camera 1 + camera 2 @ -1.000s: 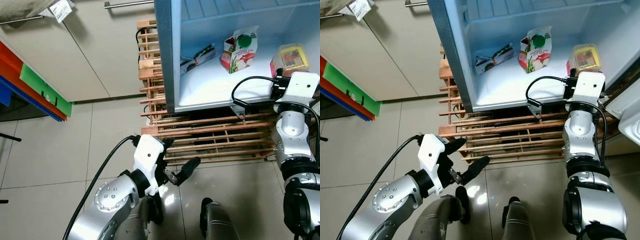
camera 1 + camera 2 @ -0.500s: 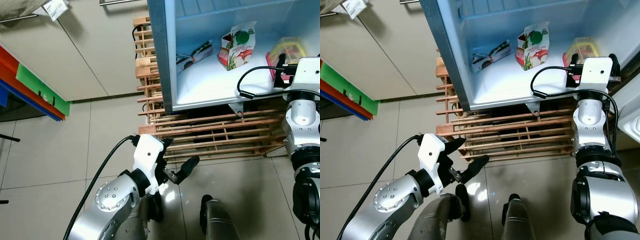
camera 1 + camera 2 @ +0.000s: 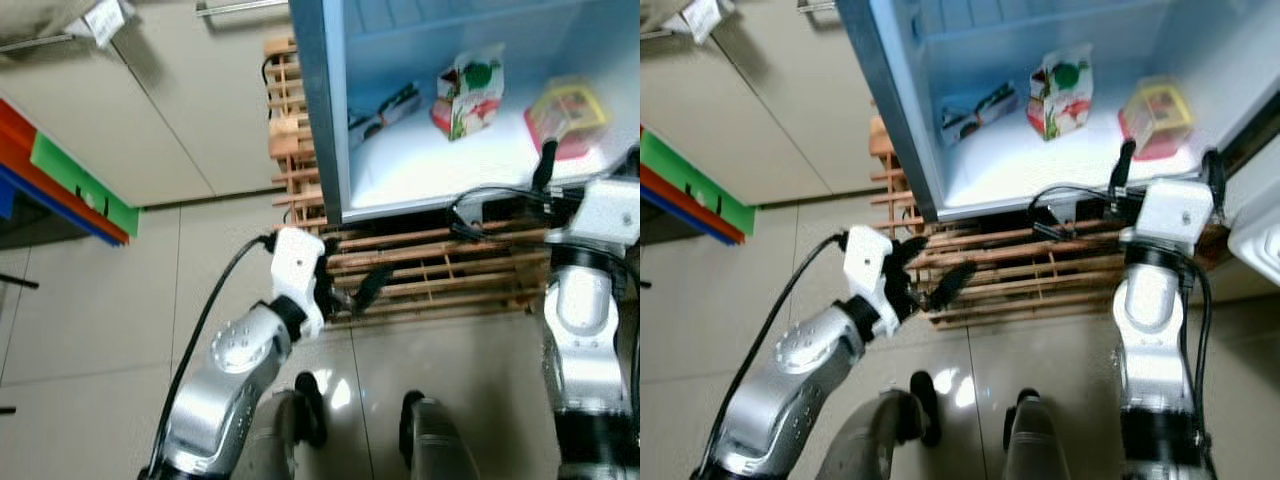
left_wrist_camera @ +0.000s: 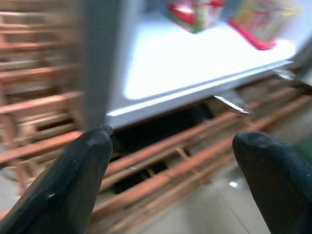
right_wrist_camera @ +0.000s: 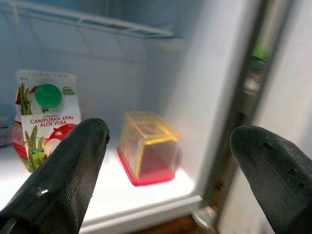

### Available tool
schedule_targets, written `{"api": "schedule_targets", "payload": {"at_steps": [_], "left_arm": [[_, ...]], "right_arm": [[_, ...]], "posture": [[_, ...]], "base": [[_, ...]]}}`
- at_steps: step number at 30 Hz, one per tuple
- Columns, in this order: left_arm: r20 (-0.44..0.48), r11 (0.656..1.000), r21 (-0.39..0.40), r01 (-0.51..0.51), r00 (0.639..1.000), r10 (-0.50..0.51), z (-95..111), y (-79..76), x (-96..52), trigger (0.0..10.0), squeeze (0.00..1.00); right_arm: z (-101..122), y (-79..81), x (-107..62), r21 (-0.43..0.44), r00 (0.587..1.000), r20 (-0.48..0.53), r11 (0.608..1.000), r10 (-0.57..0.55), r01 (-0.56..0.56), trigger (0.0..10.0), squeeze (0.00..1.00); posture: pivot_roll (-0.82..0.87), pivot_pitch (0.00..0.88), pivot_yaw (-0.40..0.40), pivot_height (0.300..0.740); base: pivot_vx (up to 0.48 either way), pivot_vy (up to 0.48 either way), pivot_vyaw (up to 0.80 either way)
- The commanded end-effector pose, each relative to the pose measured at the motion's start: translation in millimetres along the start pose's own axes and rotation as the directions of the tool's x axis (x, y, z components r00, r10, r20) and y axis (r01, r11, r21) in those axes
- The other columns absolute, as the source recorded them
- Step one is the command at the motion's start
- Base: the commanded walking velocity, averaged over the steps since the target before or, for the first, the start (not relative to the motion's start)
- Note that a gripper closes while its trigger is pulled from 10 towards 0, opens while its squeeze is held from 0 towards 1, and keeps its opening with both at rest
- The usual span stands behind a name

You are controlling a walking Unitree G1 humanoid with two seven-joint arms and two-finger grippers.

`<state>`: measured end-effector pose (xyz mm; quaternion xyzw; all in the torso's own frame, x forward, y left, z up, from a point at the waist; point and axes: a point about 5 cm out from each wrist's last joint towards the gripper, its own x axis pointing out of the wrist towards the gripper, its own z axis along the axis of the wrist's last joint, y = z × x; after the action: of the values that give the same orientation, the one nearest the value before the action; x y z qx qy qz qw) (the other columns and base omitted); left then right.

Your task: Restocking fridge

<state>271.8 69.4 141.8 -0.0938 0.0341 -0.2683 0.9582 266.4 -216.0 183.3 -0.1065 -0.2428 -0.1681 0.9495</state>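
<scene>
Fridge point(image 3: 902, 150): open, on wooden pallet point(image 3: 1040, 275). Shelf stock: red-and-yellow lidded container point(image 5: 146, 146), juice pouch point(image 5: 43, 117), flat packet point(image 3: 975, 108). Right claw point(image 5: 170, 170) released, empty, facing container; left claw point(image 4: 170, 161) released, low. Step: placement apparently done; next, fetch further stock.

Right pincer point(image 3: 1165, 165) withdrew; left pincer point(image 3: 345, 285) moved forward.

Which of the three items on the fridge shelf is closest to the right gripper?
The yellow-lidded red box, just beyond the open right gripper. The green-capped carton stands mid-shelf; the flat packet lies farthest left.
</scene>
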Motion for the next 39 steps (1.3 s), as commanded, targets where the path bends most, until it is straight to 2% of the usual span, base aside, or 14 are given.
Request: {"api": "schedule_targets", "payload": {"at_steps": [1,3,6,8,9,10,11,12,14,18,20,27,33,39], "left_arm": [[0.003,0.997,0.034,-0.065,0.998,0.065,-3.4,10.0,0.5,10.0,0.0],[0.022,0.994,0.071,-0.082,0.997,0.08,0.6,16.2,7.0,10.0,0.0],[0.025,0.993,0.074,-0.089,0.996,0.088,2.4,20.4,8.6,10.0,0.0],[0.021,0.986,0.113,-0.123,0.992,0.121,4.7,32.5,-0.6,10.0,0.0],[0.028,0.978,0.116,-0.172,0.985,0.17,7.0,42.0,-10.0,10.0,0.0],[0.028,0.978,0.116,-0.172,0.985,0.17,7.0,42.0,-10.0,10.0,0.0],[0.077,0.952,0.108,-0.286,0.957,0.279,12.9,57.8,-23.4,10.0,0.0],[0.123,0.931,0.121,-0.343,0.936,0.329,17.8,62.0,-31.2,10.0,0.0],[0.17,0.911,0.137,-0.39,0.915,0.366,22.3,64.5,-36.0,10.0,0.0],[0.171,0.904,0.135,-0.406,0.908,0.382,17.6,64.7,-31.2,10.0,0.0],[0.172,0.902,0.141,-0.409,0.907,0.385,16.3,67.8,-15.2,10.0,0.0],[0.164,0.903,0.16,-0.399,0.913,0.374,15.5,68.1,6.3,10.0,0.0],[0.16,0.901,0.158,-0.404,0.911,0.38,11.4,69.7,18.0,10.0,0.0],[0.132,0.911,0.133,-0.391,0.918,0.374,4.5,69.3,19.1,10.0,0.0]], "right_arm": [[5.1,3.8,-8.1,0.024,1.0,-0.013,1.0,0.01,-0.01,10.0,0.0],[0.3,10.0,-23.1,0.028,0.997,-0.045,0.998,0.058,-0.057,10.0,0.0],[-3.1,11.3,-30.8,0.022,0.995,-0.068,0.997,0.074,-0.072,10.0,0.0],[-15.0,2.7,-46.2,-0.014,0.99,-0.128,0.998,0.052,-0.054,10.0,0.0],[-26.5,-8.1,-53.2,0.002,0.98,-0.2,1.0,0.01,-0.01,10.0,0.0],[-26.5,-8.1,-53.2,0.002,0.98,-0.2,1.0,0.01,-0.01,10.0,0.0],[-44.3,-20.2,-64.5,0.035,0.95,-0.313,0.999,-0.015,0.028,10.0,0.0],[-52.0,-21.1,-71.2,0.061,0.932,-0.362,0.998,0.014,0.008,10.0,0.0],[-58.9,-19.1,-75.8,0.086,0.915,-0.399,0.996,0.057,-0.025,10.0,0.0],[-66.2,-13.4,-72.4,0.107,0.904,-0.418,0.993,0.096,-0.056,10.0,0.0],[-71.0,0.0,-58.5,0.127,0.903,-0.403,0.986,0.15,-0.107,10.0,0.0],[-69.8,20.1,-32.7,0.16,0.913,-0.354,0.975,0.203,-0.155,10.0,0.0],[-76.6,18.8,-39.1,0.157,0.904,-0.378,0.976,0.199,-0.149,10.0,0.0],[-81.1,11.9,-43.9,0.137,0.897,-0.401,0.98,0.187,-0.143,10.0,0.0]], "posture": [[-0.22,0.166,0.11,0.74],[-0.22,0.144,0.105,0.74],[-0.23,0.119,0.097,0.74],[-0.24,0.091,0.096,0.74],[-0.24,0.074,0.092,0.74],[-0.24,0.074,0.092,0.74],[-0.22,0.053,0.082,0.74],[-0.21,0.046,0.073,0.74],[-0.21,0.045,0.07,0.74],[-0.17,0.03,0.05,0.74],[-0.16,0.006,0.051,0.74],[-0.17,0.0,0.065,0.74],[-0.2,0.0,0.073,0.74],[-0.21,0.0,0.077,0.74]], "base": [[0.0,0.0,0.0],[0.0,0.0,0.0],[0.0,0.0,0.0],[0.0,0.0,0.0],[0.0,0.0,0.0],[0.0,0.0,0.0],[0.0,0.0,0.0],[0.0,0.0,0.0],[0.0,0.0,0.0],[0.0,0.0,0.0],[0.0,0.0,0.0],[0.0,0.0,0.0],[-0.082,0.0,0.0],[0.0,0.0,0.0]]}}
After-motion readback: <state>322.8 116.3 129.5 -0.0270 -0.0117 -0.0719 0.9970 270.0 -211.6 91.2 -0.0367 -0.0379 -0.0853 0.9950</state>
